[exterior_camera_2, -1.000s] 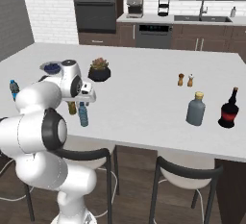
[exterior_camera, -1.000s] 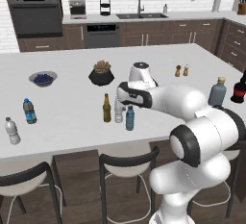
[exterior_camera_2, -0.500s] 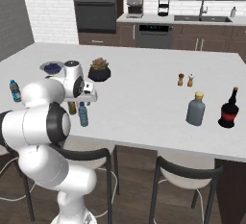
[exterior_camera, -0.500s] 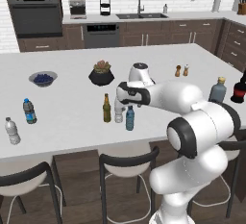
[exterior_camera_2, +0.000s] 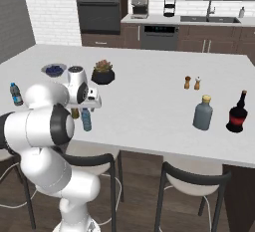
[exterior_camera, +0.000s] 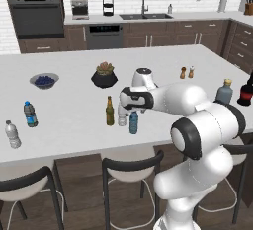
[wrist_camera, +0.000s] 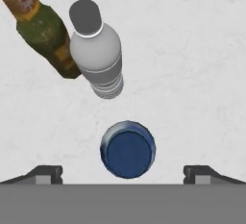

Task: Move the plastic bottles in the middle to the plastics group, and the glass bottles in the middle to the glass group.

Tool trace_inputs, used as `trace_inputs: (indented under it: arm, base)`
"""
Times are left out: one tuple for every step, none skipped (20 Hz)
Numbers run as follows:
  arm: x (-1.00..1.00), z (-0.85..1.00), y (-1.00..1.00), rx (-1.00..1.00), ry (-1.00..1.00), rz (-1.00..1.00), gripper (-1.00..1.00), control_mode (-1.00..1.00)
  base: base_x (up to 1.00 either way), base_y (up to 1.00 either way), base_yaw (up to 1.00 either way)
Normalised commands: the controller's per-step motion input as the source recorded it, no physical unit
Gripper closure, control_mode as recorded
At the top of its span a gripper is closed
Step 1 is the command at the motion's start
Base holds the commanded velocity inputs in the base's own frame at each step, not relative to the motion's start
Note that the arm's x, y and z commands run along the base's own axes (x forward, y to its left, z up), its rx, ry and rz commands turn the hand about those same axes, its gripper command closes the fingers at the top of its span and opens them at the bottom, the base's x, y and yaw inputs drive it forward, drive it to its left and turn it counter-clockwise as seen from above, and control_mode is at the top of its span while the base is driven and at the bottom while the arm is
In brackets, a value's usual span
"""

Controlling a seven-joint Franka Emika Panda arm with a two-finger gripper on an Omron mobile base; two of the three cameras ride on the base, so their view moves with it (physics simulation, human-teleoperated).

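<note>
Gripper hangs straight above the blue bottle, jaws spread wide, one tip either side of it, nothing held, no contact visible. Blue bottle stands upright near the front edge of the island counter, about mid-length. Whitish bottle with its dark grey cap sits just beside it, upright, and the amber beer bottle is right next to that one; in the hand view the two overlap, cannot tell if they touch. In the left base view the amber bottle is leftmost of the trio, whitish bottle between it and the blue one. Plastics group is toward the counter's left end: blue-label bottle and pale bottle closer to the front edge. Glass group at the right end: squat grey-blue bottle and dark red-label bottle, near each other. Also on the counter: plant pot, bowl of blueberries, two shakers toward the far side.
</note>
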Motion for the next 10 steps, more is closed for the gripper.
trace_inputs:
  arm:
    - [0.0, -0.19, 0.0, 0.0, 0.0, 0.01, -1.0, -1.0]
    - [0.07, -0.04, 0.0, 0.0, 0.0, 0.01, -1.0, -1.0]
    - [0.08, 0.0, 0.0, 0.0, 0.0, 0.01, -1.0, -1.0]
    - [0.08, -0.01, 0.0, 0.0, 0.0, 0.0, -1.0, -1.0]
    - [0.07, -0.01, 0.0, 0.0, 0.0, 0.0, -1.0, -1.0]
    - [0.05, -0.04, 0.0, 0.0, 0.0, 0.0, -1.0, -1.0]
    - [0.04, -0.04, 0.0, 0.0, 0.0, 0.0, -1.0, -1.0]
    - [0.04, -0.04, 0.0, 0.0, 0.0, 0.0, -1.0, -1.0]
    - [0.04, -0.03, 0.0, 0.0, 0.0, 0.0, -1.0, -1.0]
    - [0.04, -0.01, 0.0, 0.0, 0.0, 0.0, -1.0, -1.0]
  base:
    - [0.0, 0.0, 0.0]
    - [0.0, 0.0, 0.0]
    - [0.0, 0.0, 0.0]
    - [0.0, 0.0, 0.0]
    - [0.0, 0.0, 0.0]
    - [0.0, 0.0, 0.0]
    - [0.0, 0.0, 0.0]
    - [0.0, 0.0, 0.0]
    - [0.0, 0.0, 0.0]
    - [0.0, 0.0, 0.0]
